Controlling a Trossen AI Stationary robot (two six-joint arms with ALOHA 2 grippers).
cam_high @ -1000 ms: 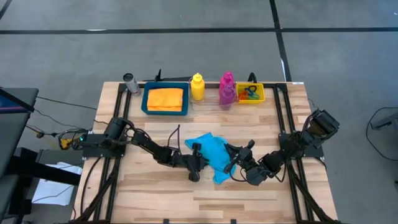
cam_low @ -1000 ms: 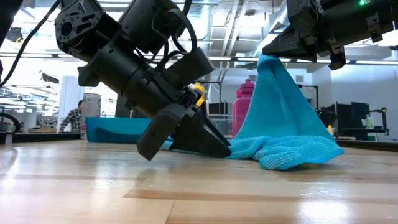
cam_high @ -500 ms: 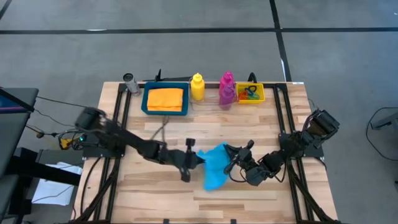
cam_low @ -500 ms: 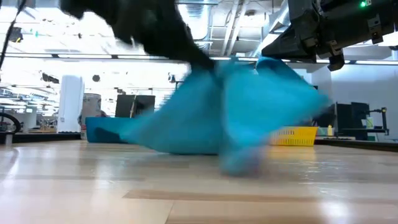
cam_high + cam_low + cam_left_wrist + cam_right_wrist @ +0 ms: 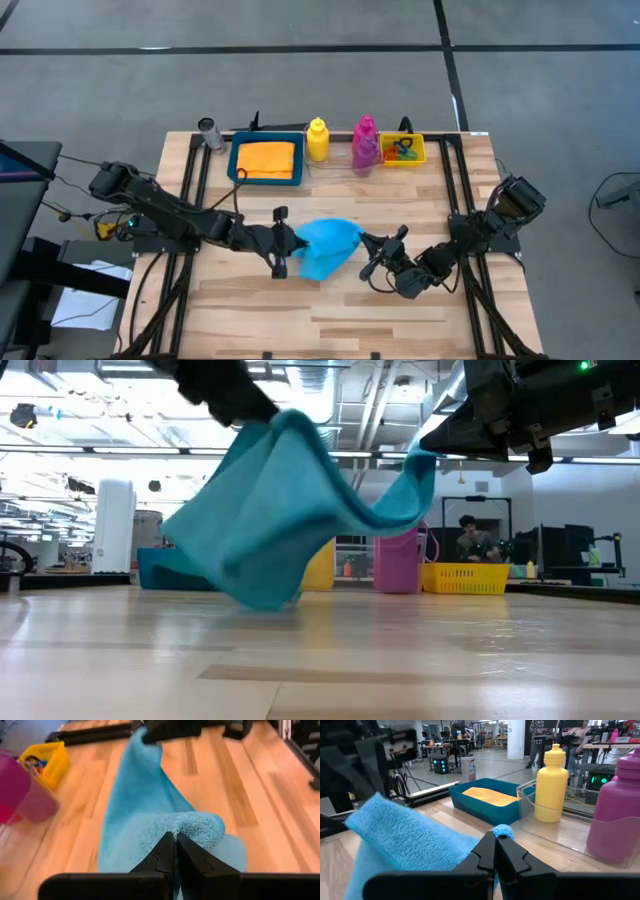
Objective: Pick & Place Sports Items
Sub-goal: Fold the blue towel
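The cyan cloth [image 5: 327,243] hangs between my two grippers over the table's middle; it also shows in the low view [image 5: 280,510]. My left gripper [image 5: 284,248] is shut on its left end, my right gripper [image 5: 370,256] on its right end. Whether the lowest fold [image 5: 262,598] touches the table, I cannot tell. The orange cloth [image 5: 266,158] lies in the blue tray [image 5: 233,165]. The yellow bottle [image 5: 317,140] and the magenta bottle [image 5: 364,135] stand at the far edge. Coloured rings [image 5: 403,150] lie in the yellow bin [image 5: 385,150]. My left gripper pinches a bunched fold of the cyan cloth [image 5: 192,826] between its two fingers, coming from the table's left. The cloth sags from there toward the other gripper [image 5: 150,732]. My right gripper pinches a corner of the cloth [image 5: 503,831] between its two fingers, coming from the table's right. The cloth runs slack from it toward the left gripper.
A clear container wall [image 5: 530,800] stands round the bottles. A grey cylinder [image 5: 208,132] stands at the far left corner. Black frame rails [image 5: 195,180] run along both sides of the table. Bare wood [image 5: 330,320] lies near the front edge.
My left gripper has risen from the table and gone toward the table's left edge with its end of the cyan cloth. The heap of cloth that lay on the table has come up and spread out between the two grippers. My right gripper has kept still.
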